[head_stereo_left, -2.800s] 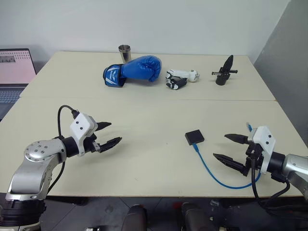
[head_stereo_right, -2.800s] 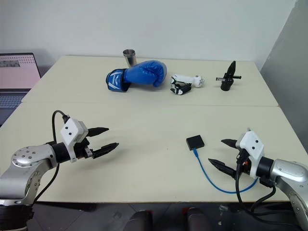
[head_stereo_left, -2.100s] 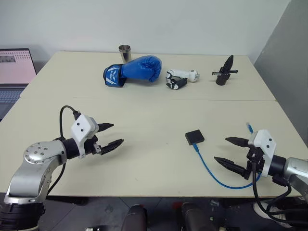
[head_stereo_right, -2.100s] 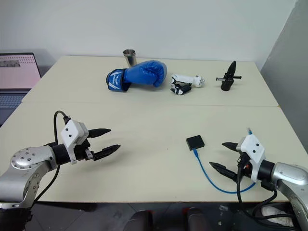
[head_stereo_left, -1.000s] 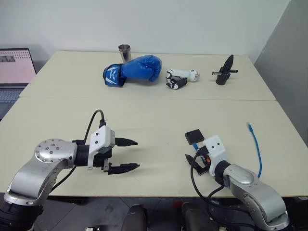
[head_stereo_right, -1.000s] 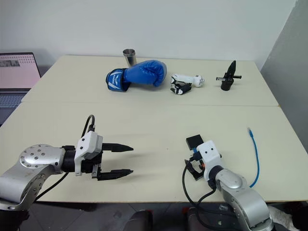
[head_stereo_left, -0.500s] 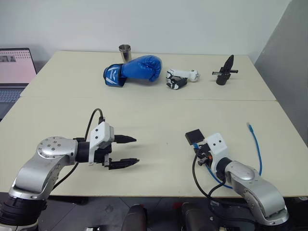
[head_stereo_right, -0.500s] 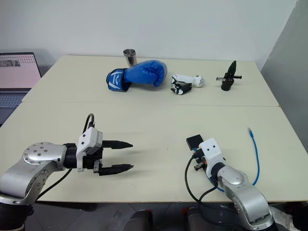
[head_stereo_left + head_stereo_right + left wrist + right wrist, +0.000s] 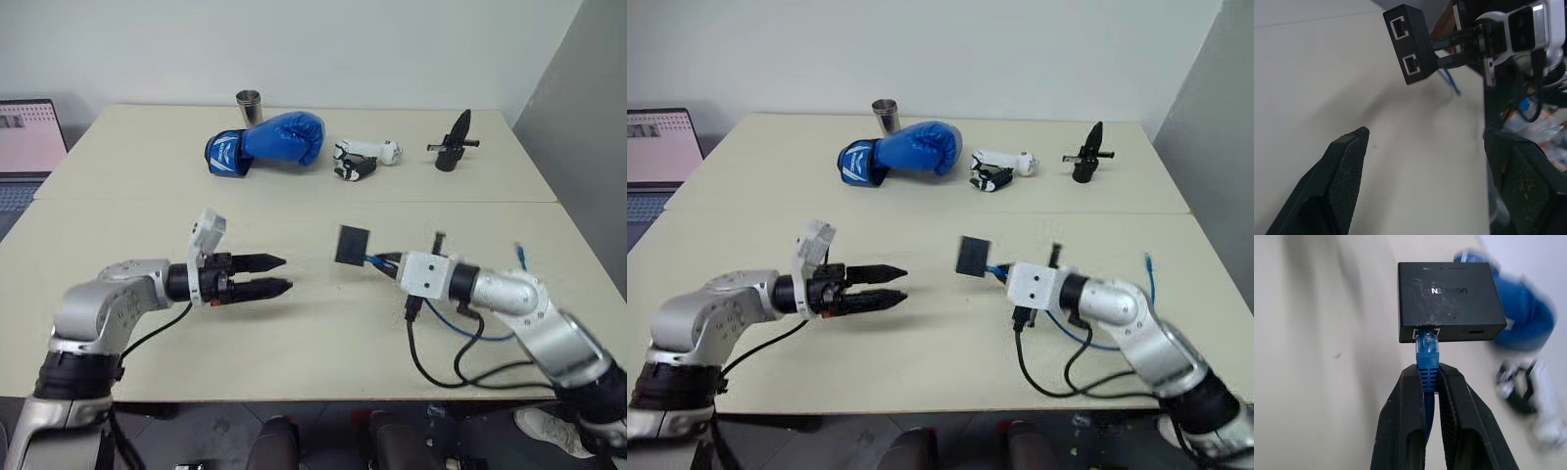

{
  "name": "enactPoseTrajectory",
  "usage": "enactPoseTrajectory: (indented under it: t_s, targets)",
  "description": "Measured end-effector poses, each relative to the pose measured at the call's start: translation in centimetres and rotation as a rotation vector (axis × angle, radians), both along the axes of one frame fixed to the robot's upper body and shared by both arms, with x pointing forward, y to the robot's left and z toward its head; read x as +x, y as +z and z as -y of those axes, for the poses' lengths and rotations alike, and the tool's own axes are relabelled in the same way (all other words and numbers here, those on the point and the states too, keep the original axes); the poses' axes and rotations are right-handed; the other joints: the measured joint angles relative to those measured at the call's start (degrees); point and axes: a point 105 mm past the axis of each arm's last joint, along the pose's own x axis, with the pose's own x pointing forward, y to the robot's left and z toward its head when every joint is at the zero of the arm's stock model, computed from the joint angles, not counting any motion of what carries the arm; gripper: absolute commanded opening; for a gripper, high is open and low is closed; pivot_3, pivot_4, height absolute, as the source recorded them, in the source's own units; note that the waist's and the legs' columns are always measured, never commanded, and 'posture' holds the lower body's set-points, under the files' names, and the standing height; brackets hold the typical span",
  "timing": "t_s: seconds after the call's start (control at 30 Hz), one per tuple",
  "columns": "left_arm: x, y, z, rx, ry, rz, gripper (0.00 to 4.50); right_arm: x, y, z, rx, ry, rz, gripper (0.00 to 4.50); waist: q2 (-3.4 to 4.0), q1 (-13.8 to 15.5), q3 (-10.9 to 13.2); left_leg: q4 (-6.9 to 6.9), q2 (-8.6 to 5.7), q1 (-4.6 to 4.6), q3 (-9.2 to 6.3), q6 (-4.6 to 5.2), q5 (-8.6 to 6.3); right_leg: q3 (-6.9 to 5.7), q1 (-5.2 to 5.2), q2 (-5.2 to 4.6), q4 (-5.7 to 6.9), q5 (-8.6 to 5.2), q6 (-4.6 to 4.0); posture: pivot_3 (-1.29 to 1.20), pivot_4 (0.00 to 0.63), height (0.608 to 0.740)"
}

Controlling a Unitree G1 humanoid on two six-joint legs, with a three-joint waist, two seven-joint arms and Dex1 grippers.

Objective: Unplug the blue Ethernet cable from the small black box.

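The cream table (image 9: 294,211) carries a blue boxing glove (image 9: 266,140), a white-and-black gadget (image 9: 361,159), a black clamp-like object (image 9: 452,142) and a metal cup (image 9: 248,102) along its far side, with a laptop (image 9: 24,147) off its left edge. Nearer, the left gripper (image 9: 272,274) hangs above the table's near half, its two black fingers (image 9: 1339,186) spread well apart and holding nothing, pointing across toward the small black box (image 9: 352,244). The right gripper (image 9: 1428,382) has its fingers (image 9: 1405,426) pressed together on the blue Ethernet cable (image 9: 1428,363) just behind its plug, which is seated in a port on the box's edge. The box is off the table, hanging in the air from the pinched plug, between the two grippers; the rest of the cable loops down behind the right arm onto the table. A second ago the box lay flat on the table with the right gripper low beside it and its fingers apart; since then the fingers have closed on the cable and lifted box and plug together, and the left gripper has come forward toward the box.
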Motion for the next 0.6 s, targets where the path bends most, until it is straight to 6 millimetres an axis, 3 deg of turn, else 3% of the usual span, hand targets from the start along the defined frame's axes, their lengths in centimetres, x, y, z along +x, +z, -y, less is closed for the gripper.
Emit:
enactPoseTrajectory:
  t_s: [0.2,0.5,0.6]
  targets:
    - [0.3,1.1,1.5,-0.099,-0.025,-0.052,3.96,-0.1,0.0,-1.9,-0.085,0.192,0.095,0.11,0.0,0.31,0.0,0.06,-0.06,-0.2,-0.01,-0.02,0.01,0.0,-0.09,-0.13,-0.03,0.14,-0.25,0.0,0.15,0.74]
    - [0.6,1.0,2.1,-0.115,-0.011,-0.068,3.96,0.0,0.6,-3.1,-0.09,0.245,0.127,0.1,0.01,0.47,0.0,0.08,-0.05,-0.11,-0.06,-0.03,0.02,-0.03,-0.08,-0.12,0.11,0.15,-0.26,0.0,0.15,0.74]
    - [0.7,1.1,2.4,-0.124,-0.012,-0.065,3.47,0.1,0.9,-3.4,-0.086,0.247,0.139,0.1,0.0,0.55,0.0,0.08,-0.05,-0.11,-0.06,-0.03,0.02,-0.03,-0.06,-0.12,0.09,0.15,-0.26,0.0,0.15,0.74]
